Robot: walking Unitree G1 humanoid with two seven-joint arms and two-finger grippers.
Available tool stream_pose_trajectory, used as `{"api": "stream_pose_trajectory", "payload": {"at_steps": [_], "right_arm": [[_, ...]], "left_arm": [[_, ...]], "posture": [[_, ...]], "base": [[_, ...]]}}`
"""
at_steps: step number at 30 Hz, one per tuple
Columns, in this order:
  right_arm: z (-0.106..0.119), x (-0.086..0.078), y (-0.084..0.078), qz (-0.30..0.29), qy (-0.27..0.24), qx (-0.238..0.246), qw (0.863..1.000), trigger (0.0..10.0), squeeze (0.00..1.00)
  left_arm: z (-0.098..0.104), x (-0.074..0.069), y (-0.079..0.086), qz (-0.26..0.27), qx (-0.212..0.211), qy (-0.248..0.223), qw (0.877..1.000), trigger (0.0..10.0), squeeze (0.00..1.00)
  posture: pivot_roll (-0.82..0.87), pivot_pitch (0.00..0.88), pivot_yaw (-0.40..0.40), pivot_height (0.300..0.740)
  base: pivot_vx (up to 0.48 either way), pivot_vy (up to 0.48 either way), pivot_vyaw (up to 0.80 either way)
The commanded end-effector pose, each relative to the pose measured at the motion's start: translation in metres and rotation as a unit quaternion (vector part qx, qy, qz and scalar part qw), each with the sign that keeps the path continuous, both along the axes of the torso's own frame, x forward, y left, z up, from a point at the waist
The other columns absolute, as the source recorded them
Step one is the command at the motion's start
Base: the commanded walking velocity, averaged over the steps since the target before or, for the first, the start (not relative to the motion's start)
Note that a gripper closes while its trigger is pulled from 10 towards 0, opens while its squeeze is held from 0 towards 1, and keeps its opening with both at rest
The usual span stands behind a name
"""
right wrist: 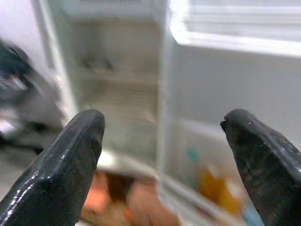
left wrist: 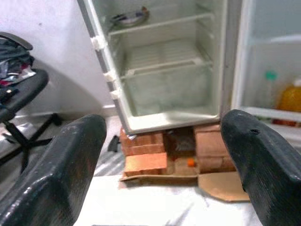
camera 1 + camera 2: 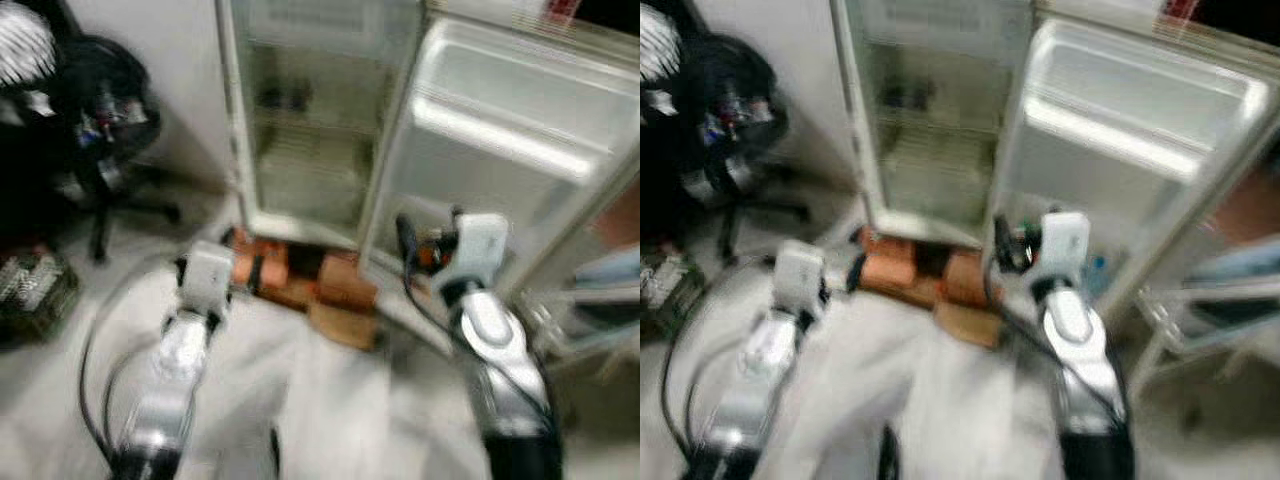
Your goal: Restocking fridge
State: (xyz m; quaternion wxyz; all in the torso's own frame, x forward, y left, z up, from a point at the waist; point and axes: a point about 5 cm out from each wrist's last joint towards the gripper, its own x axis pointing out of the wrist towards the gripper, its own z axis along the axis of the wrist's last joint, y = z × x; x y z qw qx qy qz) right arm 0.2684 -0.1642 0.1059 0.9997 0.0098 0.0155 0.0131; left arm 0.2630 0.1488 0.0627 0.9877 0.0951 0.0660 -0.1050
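The small white fridge (image 3: 310, 150) stands open on the floor ahead, its door (image 3: 500, 150) swung to my right. Its wire shelves are mostly bare, with a dark dish (image 2: 129, 18) on the upper one. An orange bottle (image 2: 289, 96) and a green-capped bottle (image 2: 269, 82) stand in the low door shelf. My left gripper (image 2: 162, 160) is open and empty, held out in front of the fridge's bottom edge. My right gripper (image 1: 164, 155) is open too, with nothing in it, close to the door's inner side.
The fridge rests on orange bricks (image 2: 146, 146) with a cardboard flap (image 2: 225, 186) lying in front. A black office chair (image 3: 100, 130) and a basket (image 3: 30, 285) are at the left. A white rack (image 3: 580, 320) stands at the right.
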Motion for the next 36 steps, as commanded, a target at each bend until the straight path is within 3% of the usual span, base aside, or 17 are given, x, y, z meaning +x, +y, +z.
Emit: {"api": "stream_pose_trajectory", "payload": {"at_steps": [1, 10, 23, 25, 36], "right_arm": [[0.011, 0.008, 0.008, 0.010, -0.022, 0.002, 1.000, 10.0, 0.00], [0.016, 0.010, 0.014, 0.024, -0.037, 0.005, 0.999, 10.0, 0.00], [0.032, 0.011, 0.027, 0.096, -0.089, -0.001, 0.991, 10.0, 0.00], [0.034, 0.011, 0.027, 0.095, -0.096, -0.016, 0.991, 10.0, 0.00], [0.033, 0.014, 0.030, 0.104, -0.097, 0.006, 0.990, 10.0, 0.00]], "left_arm": [[0.012, 0.008, 0.001, -0.005, 0.001, -0.026, 1.000, 10.0, 0.00], [0.015, 0.008, 0.001, -0.011, -0.009, -0.038, 0.999, 10.0, 0.00], [0.013, 0.007, 0.000, -0.010, -0.007, -0.034, 0.999, 10.0, 0.00], [0.012, 0.007, -0.001, -0.011, -0.006, -0.033, 0.999, 10.0, 0.00], [0.010, 0.005, -0.003, -0.016, -0.007, -0.030, 0.999, 10.0, 0.00]], "posture": [[0.05, 0.000, -0.036, 0.740], [0.04, 0.000, -0.040, 0.740], [0.04, 0.000, -0.046, 0.740], [0.04, 0.000, -0.047, 0.740], [0.05, 0.000, -0.048, 0.740]], "base": [[0.000, 0.000, 0.00], [0.334, -0.252, 0.00], [0.333, -0.342, 0.00], [0.334, -0.341, 0.56], [0.322, -0.352, 0.29]]}}
